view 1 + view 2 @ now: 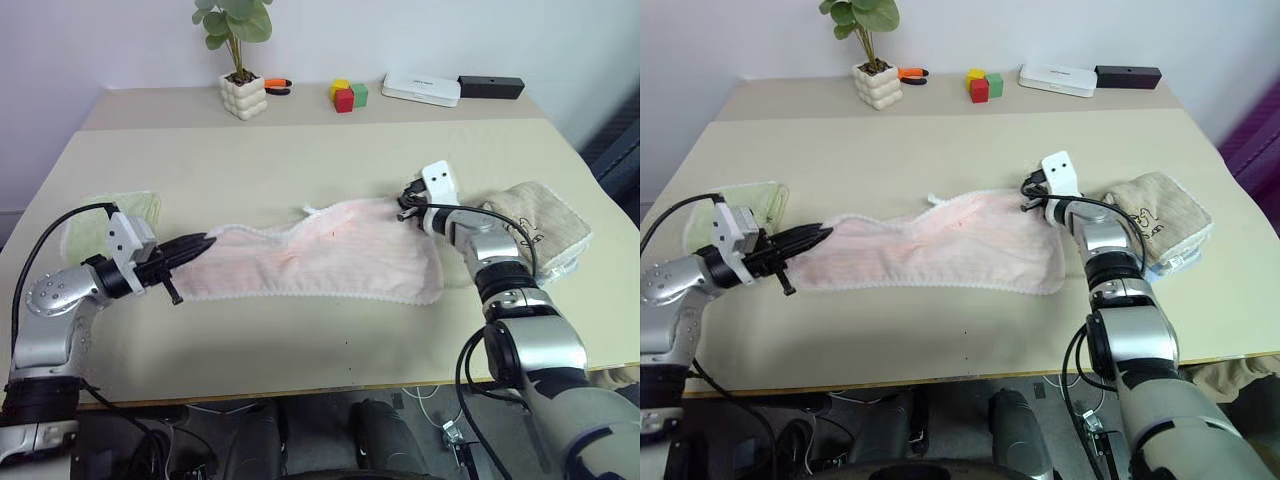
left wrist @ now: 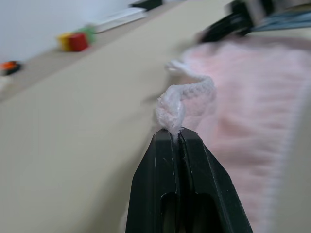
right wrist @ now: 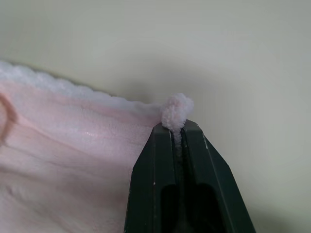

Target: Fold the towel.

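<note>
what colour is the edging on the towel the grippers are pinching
Whitish, scalloped edging on the pale pink towel; clearest in the right wrist view.

The far side of the towel (image 2: 252, 97) is blurring in the left wrist view, as is the right gripper (image 2: 218, 31) beyond it; the towel's edge is running off that picture's side; the small dark mark on the beige towel (image 1: 535, 225) is showing too small to read; the light green towel (image 1: 130, 212) is lying partly hidden behind the left gripper (image 1: 205, 243) and its wrist.
</note>
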